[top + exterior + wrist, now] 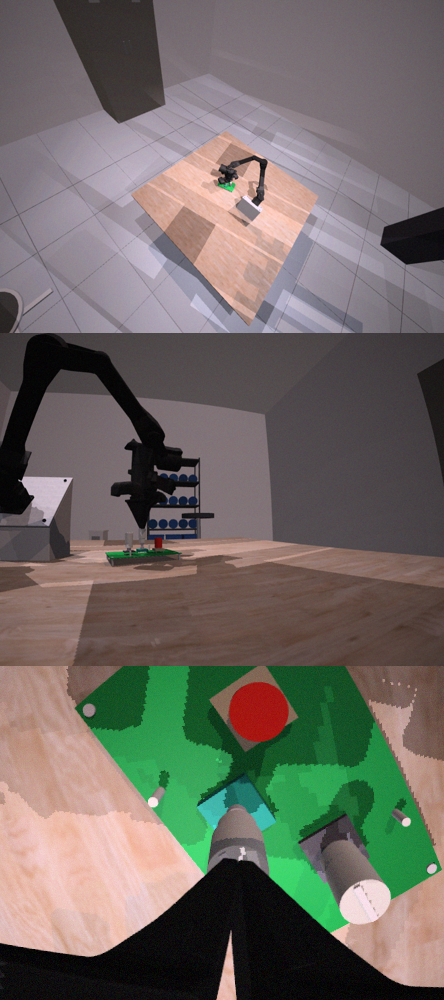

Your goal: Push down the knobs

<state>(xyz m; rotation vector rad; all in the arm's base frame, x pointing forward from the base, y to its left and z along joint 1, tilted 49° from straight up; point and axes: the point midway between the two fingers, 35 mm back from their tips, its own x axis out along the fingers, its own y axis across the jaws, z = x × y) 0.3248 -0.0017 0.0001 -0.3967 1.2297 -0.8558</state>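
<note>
The green circuit board stands on the wooden table. My gripper is shut, and its closed fingertips rest on top of a grey knob. That knob stands upright over a teal potentiometer near the board's middle. A second grey knob stands tall on a dark grey potentiometer, to the right in the wrist view, apart from my fingers. A red knob sits low on a brown base.
The arm's grey base block stands on the table beside the board. Two small pins stick up from the board. A shelf rack with blue cylinders is far behind. A dark cabinet stands off the table.
</note>
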